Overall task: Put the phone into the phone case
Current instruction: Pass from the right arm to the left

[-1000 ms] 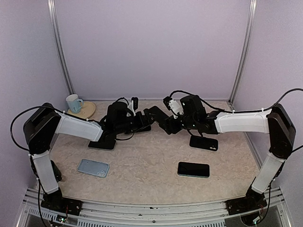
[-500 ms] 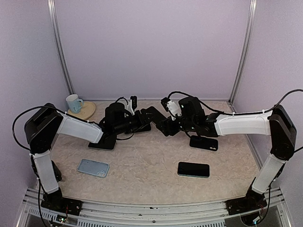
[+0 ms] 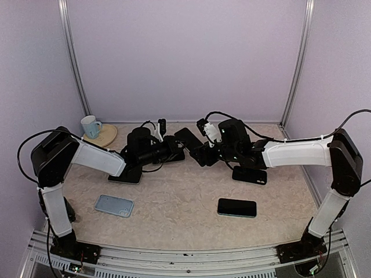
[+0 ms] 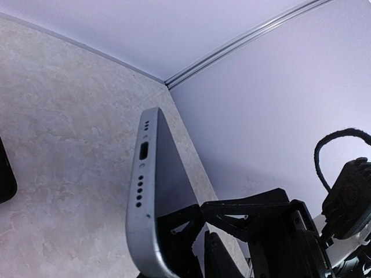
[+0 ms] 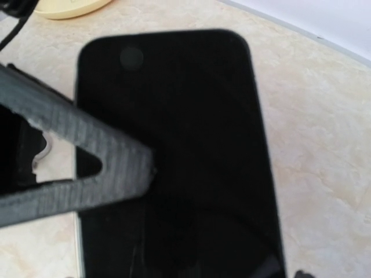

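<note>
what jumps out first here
The left arm and right arm meet at the back middle of the table, with a dark phone held up, tilted, between them; one of the right fingers lies across its screen. Near the front lie a pale blue case on the left and a second phone on the right.

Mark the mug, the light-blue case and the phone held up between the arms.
mug (image 3: 90, 126), top external view, side wall.
light-blue case (image 3: 114, 205), top external view, middle of its face.
raised phone (image 4: 143, 185), left wrist view, its edge with the port.
</note>
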You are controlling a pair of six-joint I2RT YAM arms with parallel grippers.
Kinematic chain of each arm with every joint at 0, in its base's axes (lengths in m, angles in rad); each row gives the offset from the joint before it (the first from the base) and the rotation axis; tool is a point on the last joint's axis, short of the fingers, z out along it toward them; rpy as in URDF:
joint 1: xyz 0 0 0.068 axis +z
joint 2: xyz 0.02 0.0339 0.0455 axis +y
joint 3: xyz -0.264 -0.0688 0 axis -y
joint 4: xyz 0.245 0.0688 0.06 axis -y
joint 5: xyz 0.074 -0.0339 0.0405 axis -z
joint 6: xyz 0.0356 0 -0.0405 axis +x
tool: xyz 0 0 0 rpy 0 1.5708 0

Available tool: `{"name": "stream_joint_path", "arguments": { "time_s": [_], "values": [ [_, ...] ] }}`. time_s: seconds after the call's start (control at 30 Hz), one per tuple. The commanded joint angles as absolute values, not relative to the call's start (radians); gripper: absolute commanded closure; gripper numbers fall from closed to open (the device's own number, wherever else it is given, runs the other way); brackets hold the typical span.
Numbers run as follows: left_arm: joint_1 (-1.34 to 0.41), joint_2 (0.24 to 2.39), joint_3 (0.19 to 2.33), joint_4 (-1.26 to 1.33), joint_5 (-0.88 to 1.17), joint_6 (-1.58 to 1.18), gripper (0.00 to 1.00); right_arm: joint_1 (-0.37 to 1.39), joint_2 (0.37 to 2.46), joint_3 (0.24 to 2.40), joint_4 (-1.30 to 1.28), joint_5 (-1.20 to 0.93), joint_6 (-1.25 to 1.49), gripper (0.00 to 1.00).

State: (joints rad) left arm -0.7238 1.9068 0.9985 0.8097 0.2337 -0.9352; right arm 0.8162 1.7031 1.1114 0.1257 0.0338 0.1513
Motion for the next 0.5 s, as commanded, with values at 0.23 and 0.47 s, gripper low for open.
{"name": "stream_joint_path", "arguments": {
  "time_s": [0.23,0.47],
  "values": [
    [-0.716,1.925,0.995,0.861,0.285,-0.931,1.00,0.835,1.665,1.114,0.184,0.040,0.151,0.33],
    [-0.716,1.900,0.986,0.803,0.287,-0.867,1.00,0.835,1.645,1.131,0.107,0.012,0.107,0.14]
  ]
}}
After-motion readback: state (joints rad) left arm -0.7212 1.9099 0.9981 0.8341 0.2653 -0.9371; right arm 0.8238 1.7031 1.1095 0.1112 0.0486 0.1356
